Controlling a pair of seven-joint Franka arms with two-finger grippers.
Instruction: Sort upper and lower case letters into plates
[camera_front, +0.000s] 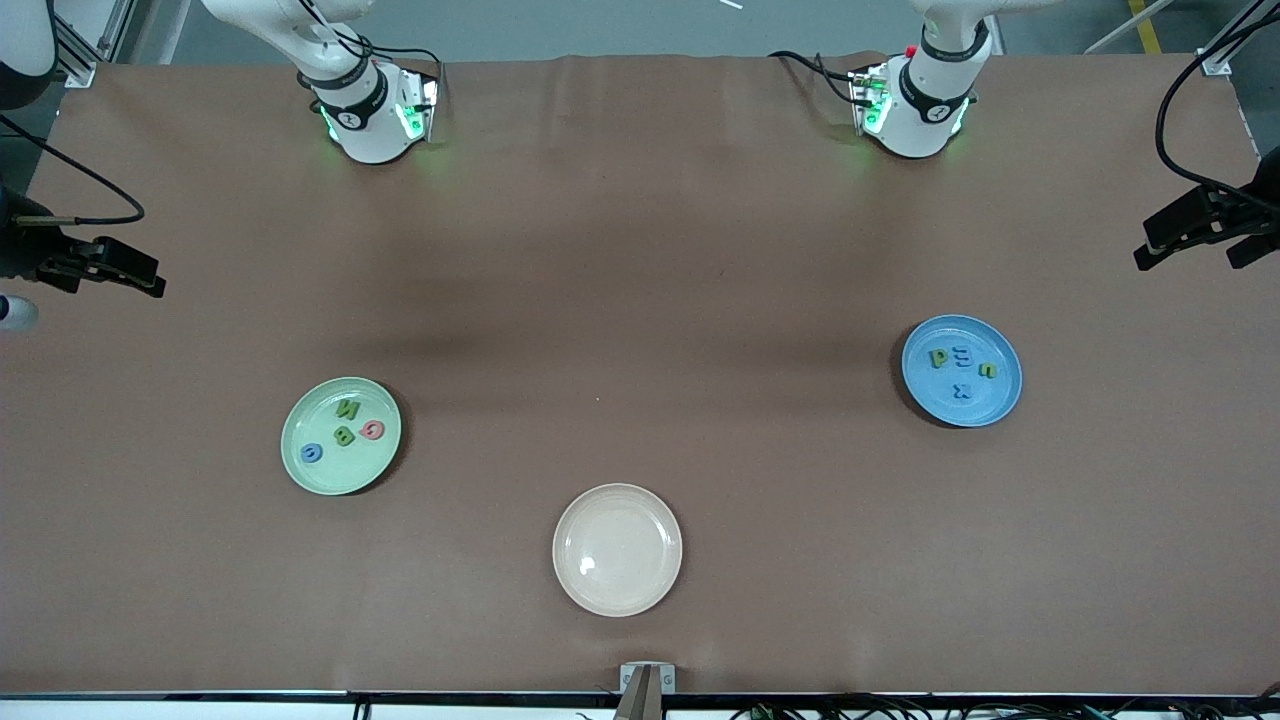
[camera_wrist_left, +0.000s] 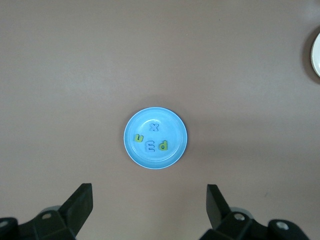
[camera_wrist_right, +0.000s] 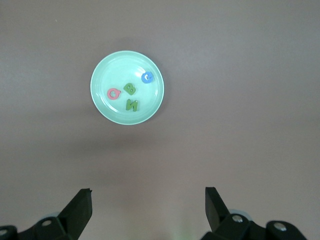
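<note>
Mint green plate (camera_front: 341, 435), toward the right arm's end: four letters; sky blue plate (camera_front: 961, 370), toward the left arm's end: four letters; cream plate (camera_front: 617, 549) bare. Left gripper (camera_wrist_left: 150, 207) and right gripper (camera_wrist_right: 148, 207): raised above their plates, fingers apart, empty. Risk: the blue "E" (camera_wrist_left: 149, 146) looks uppercase among lowercase; leaving it misfiles the sort.

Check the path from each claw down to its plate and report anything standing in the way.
Nothing visible blocks either path. The left claw, open, hangs over bare table with the blue plate in plain sight below; the right claw, open, likewise looks onto the mint green plate. The beige plate sits apart, nearer the front camera.
</note>
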